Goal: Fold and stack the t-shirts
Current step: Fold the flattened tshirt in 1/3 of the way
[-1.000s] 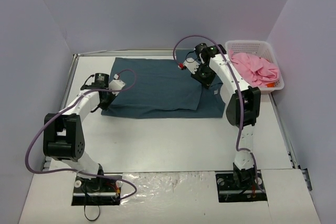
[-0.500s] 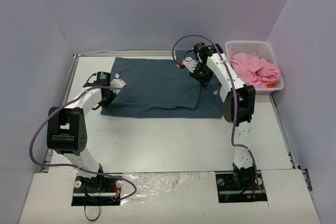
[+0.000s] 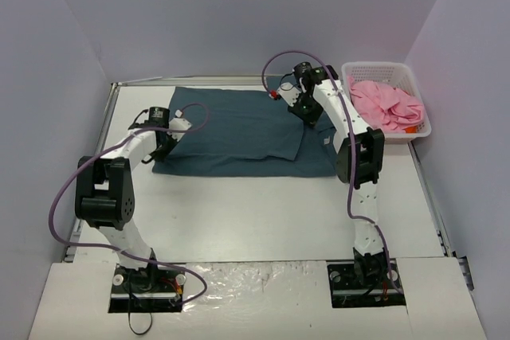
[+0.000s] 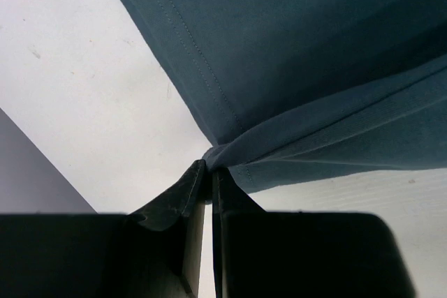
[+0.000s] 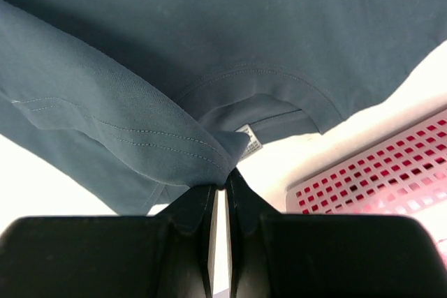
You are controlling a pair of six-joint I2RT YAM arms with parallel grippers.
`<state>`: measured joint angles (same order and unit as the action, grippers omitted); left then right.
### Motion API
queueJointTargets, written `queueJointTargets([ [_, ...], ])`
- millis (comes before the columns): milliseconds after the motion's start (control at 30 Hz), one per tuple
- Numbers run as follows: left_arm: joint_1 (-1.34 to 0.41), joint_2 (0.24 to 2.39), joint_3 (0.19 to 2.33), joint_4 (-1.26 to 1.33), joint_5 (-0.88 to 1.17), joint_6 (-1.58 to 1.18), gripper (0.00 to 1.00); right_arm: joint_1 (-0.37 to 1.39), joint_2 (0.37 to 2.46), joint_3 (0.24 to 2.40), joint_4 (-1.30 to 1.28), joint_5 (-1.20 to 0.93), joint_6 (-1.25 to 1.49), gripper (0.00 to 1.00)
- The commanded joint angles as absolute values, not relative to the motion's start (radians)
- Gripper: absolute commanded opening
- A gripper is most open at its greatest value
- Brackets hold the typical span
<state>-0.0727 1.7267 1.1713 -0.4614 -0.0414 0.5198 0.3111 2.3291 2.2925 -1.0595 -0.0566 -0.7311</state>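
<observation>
- The teal-blue t-shirt lies spread flat across the far half of the white table. It is partly folded, with one layer doubled over the body and a strip of cloth showing beyond it on the right.
- The left gripper is closed tight on the shirt's left edge, where the cloth gathers into a small bunch between its dark fingers.
- The right gripper is also closed. It nips a fold of the same shirt close to the collar, and a small white label sits just beside the pinch.
- The pink t-shirt lies crumpled in the white lattice basket at the far right corner, not yet folded.
- The step in hand looks like a fold of the teal shirt, with each arm holding one side. The task seems to be at an early stage.
- The next move probably calls for both grippers to open and let go of the shirt. That would let the held cloth drop from both claws.
- The shirt is a soft, matte knit with twin lines of stitching along its hem and a curved, banded collar. It looks limp enough to sag and crease wherever it is not held.
- The basket is rigid plastic pierced with small square holes, and the table is smooth and hard.
</observation>
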Motion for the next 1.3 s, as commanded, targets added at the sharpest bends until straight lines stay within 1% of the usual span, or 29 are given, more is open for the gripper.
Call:
queueJointTargets([
  [0, -0.080, 1.752, 1.213, -0.459, -0.086, 0.525, 0.02, 0.302, 2.370, 2.325, -1.086, -0.026, -0.719, 0.00],
  [167, -0.081, 1.782, 1.216, -0.445, -0.104, 0.522, 0.03, 0.302, 2.416, 2.347, -1.083, -0.025, -0.718, 0.00],
  [200, -0.081, 1.784, 1.218, -0.443, -0.107, 0.523, 0.04, 0.302, 2.421, 2.350, -1.083, -0.025, -0.718, 0.00],
  [267, -0.081, 1.786, 1.219, -0.442, -0.113, 0.522, 0.10, 0.302, 2.431, 2.356, -1.078, -0.025, -0.716, 0.01],
  [300, -0.081, 1.784, 1.218, -0.437, -0.117, 0.522, 0.15, 0.304, 2.433, 2.358, -1.077, -0.025, -0.712, 0.12],
  [333, -0.083, 1.783, 1.218, -0.434, -0.121, 0.522, 0.17, 0.302, 2.434, 2.356, -1.072, -0.025, -0.709, 0.19],
  [367, -0.083, 1.779, 1.219, -0.433, -0.126, 0.522, 0.18, 0.302, 2.437, 2.356, -1.065, -0.023, -0.707, 0.24],
  [400, -0.083, 1.778, 1.220, -0.427, -0.136, 0.522, 0.21, 0.302, 2.439, 2.358, -1.063, -0.023, -0.704, 0.33],
  [433, -0.083, 1.776, 1.220, -0.423, -0.143, 0.522, 0.22, 0.302, 2.439, 2.358, -1.058, -0.021, -0.698, 0.38],
  [533, -0.084, 1.764, 1.224, -0.423, -0.155, 0.517, 0.25, 0.301, 2.421, 2.352, -1.037, -0.020, -0.687, 0.41],
  [600, -0.086, 1.756, 1.221, -0.417, -0.178, 0.515, 0.26, 0.302, 2.405, 2.333, -1.022, -0.021, -0.680, 0.45],
  [800, -0.086, 1.674, 1.206, -0.405, -0.239, 0.509, 0.28, 0.301, 2.306, 2.252, -0.925, -0.009, -0.641, 0.48],
  [900, -0.086, 1.609, 1.190, -0.425, -0.264, 0.506, 0.29, 0.302, 2.234, 2.168, -0.907, -0.047, -0.637, 0.48],
  [967, -0.084, 1.546, 1.172, -0.440, -0.265, 0.499, 0.29, 0.304, 2.174, 2.074, -0.897, -0.077, -0.637, 0.48],
  [1000, -0.083, 1.505, 1.151, -0.445, -0.265, 0.492, 0.31, 0.304, 2.131, 2.039, -0.882, -0.107, -0.637, 0.47],
  [1033, -0.084, 1.487, 1.141, -0.449, -0.262, 0.480, 0.36, 0.308, 2.111, 1.972, -0.874, -0.121, -0.638, 0.47],
  [1133, -0.081, 1.419, 1.108, -0.482, -0.252, 0.454, 0.41, 0.318, 2.044, 1.887, -0.842, -0.159, -0.634, 0.47],
  [1167, -0.083, 1.402, 1.100, -0.500, -0.241, 0.450, 0.44, 0.327, 2.031, 1.846, -0.838, -0.170, -0.635, 0.46],
  [1267, -0.081, 1.344, 1.074, -0.537, -0.210, 0.430, 0.45, 0.345, 1.997, 1.795, -0.827, -0.213, -0.640, 0.46],
])
